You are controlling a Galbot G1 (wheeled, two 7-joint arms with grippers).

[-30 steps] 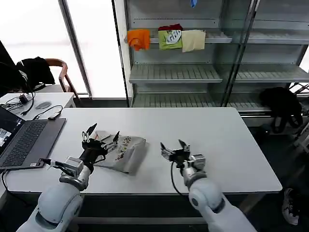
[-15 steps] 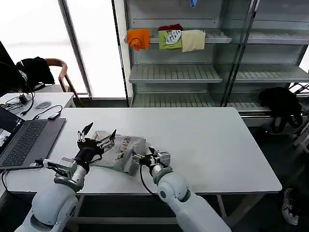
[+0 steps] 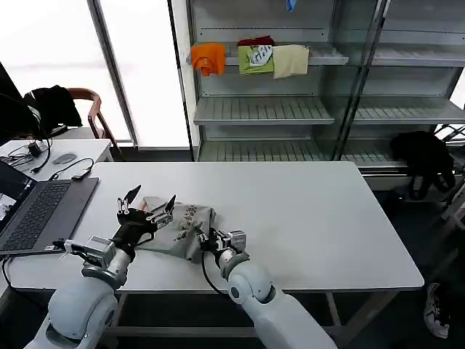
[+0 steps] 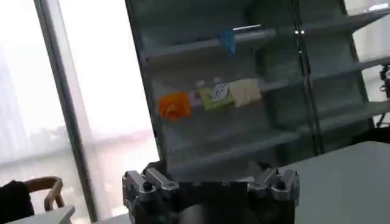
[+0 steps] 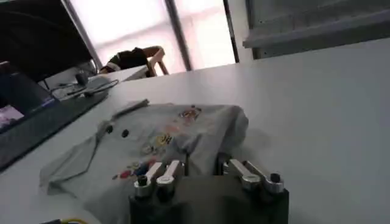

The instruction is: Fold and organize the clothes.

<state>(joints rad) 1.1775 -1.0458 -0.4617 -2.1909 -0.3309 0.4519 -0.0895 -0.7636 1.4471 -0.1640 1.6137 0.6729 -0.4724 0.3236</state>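
Observation:
A light grey shirt [image 3: 187,225] with a small multicoloured print lies crumpled on the white table [image 3: 312,211], left of centre. My left gripper [image 3: 150,203] is high above the shirt's left part, tilted upward, with its fingers spread open and nothing between them. My right gripper [image 3: 205,238] sits low at the shirt's near right edge. In the right wrist view its dark fingers [image 5: 186,160] are nearly closed [image 5: 203,161], with the grey fabric [image 5: 164,131] just in front of and between them.
An open laptop [image 3: 36,211] with cables lies at the table's left end. Behind it a black jacket hangs on a chair [image 3: 54,103]. A shelf unit [image 3: 290,109] at the back holds orange, green and cream folded clothes [image 3: 251,58]. The table's right half is bare.
My right arm has swung left across the table from the middle to the shirt's near right edge. My left gripper has shifted slightly left and stayed open.

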